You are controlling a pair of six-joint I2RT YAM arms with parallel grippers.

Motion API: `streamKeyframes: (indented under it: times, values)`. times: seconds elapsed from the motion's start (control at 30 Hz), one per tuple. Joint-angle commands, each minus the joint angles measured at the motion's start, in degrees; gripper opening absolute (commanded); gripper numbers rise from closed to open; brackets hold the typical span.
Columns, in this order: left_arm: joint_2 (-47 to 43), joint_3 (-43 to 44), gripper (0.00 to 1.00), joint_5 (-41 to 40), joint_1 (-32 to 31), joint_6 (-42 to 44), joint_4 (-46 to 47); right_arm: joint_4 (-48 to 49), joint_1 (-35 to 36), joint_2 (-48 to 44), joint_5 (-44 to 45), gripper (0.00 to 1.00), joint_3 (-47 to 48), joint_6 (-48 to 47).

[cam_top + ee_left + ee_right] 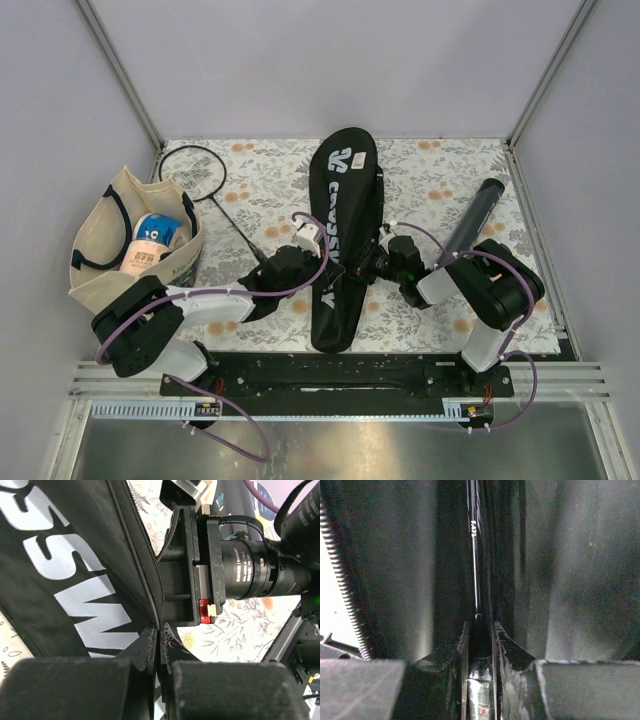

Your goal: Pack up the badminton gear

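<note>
The black racquet cover [343, 215] lettered "CROSSWAY" lies lengthwise at the table's middle. My left gripper [312, 248] is shut on its zippered edge [150, 595], the fingertips [150, 642] pinching the fabric, which is lifted. My right gripper [376, 262] reaches into the cover from the right and is shut on a racquet's handle [481, 680]. The thin shaft [474, 555] runs on into the dark inside. A second black racquet [195, 172] lies at the back left. The long black tube [472, 215] lies at the right.
A beige tote bag [100, 265] with a blue, white and orange tub inside stands at the left, close to my left arm. The cover's zipper teeth [342, 590] show at the left of the right wrist view. Floral cloth [420, 165] covers the table, between grey walls.
</note>
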Motion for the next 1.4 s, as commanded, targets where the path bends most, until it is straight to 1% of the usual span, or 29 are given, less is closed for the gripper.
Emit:
streamKeyframes:
  times: [0.0, 0.2, 0.3, 0.37, 0.47, 0.6, 0.7, 0.77, 0.83, 0.93, 1.07, 1.13, 1.2, 1.3, 1.37]
  values:
    - [0.5, -1.1, 0.00, 9.2, -2.4, -5.5, 7.9, 2.5, 0.0, 0.5, 17.2, 0.00, 4.3, 1.5]
    - [0.9, -2.9, 0.00, 6.9, -2.5, -8.6, 10.6, -0.5, 1.1, 0.4, 20.2, 0.00, 5.1, -1.3]
    - [0.7, -4.2, 0.00, 4.3, -2.5, -11.0, 12.8, 0.4, 1.9, 0.8, 21.9, 0.00, 4.8, -2.5]
    - [0.6, -4.7, 0.00, 2.7, -2.4, -11.7, 13.1, 0.7, 2.0, 1.5, 21.0, 0.00, 5.4, -3.1]
    - [0.5, -4.5, 0.00, -0.5, -2.4, -11.9, 10.6, -0.8, 2.2, 1.5, 19.3, 0.00, 6.5, -5.0]
    - [-0.5, -3.5, 0.00, -6.5, -2.5, -12.2, 4.3, -5.4, 2.2, 0.7, 17.0, 0.08, 8.0, -8.0]
    - [-1.1, -3.4, 0.00, -10.3, -2.4, -13.3, 1.8, -6.9, 2.2, 0.8, 14.2, 0.13, 9.4, -9.8]
    - [-1.3, -3.0, 0.00, -11.8, -2.4, -13.5, 0.1, -7.0, 2.1, 0.8, 12.9, 0.23, 9.7, -9.9]
    - [-0.9, -1.9, 0.01, -13.1, -2.4, -13.6, -2.6, -9.1, 2.1, -0.2, 11.9, 0.36, 9.7, -10.3]
    - [-0.4, -0.3, 0.10, -13.6, -2.4, -12.8, -4.5, -14.3, 2.1, -3.3, 12.1, 0.52, 9.4, -11.7]
    - [-0.2, 1.9, 0.36, -14.5, -2.4, -11.8, -6.8, -21.7, 2.1, -9.3, 13.3, 0.61, 8.4, -14.7]
    - [-0.4, 3.3, 0.46, -15.5, -2.3, -11.5, -9.2, -24.5, 2.1, -11.8, 13.8, 0.62, 7.8, -15.8]
    - [-0.8, 5.4, 0.53, -16.6, -2.4, -10.6, -12.4, -28.6, 2.1, -14.3, 14.4, 0.59, 7.7, -16.8]
    - [-1.8, 9.7, 0.58, -18.9, -2.3, -8.3, -19.6, -32.6, 2.1, -18.3, 15.9, 0.58, 6.3, -17.4]
    - [-2.3, 12.5, 0.61, -22.2, -2.4, -7.8, -25.2, -36.3, 2.1, -21.4, 17.6, 0.58, 5.8, -17.9]
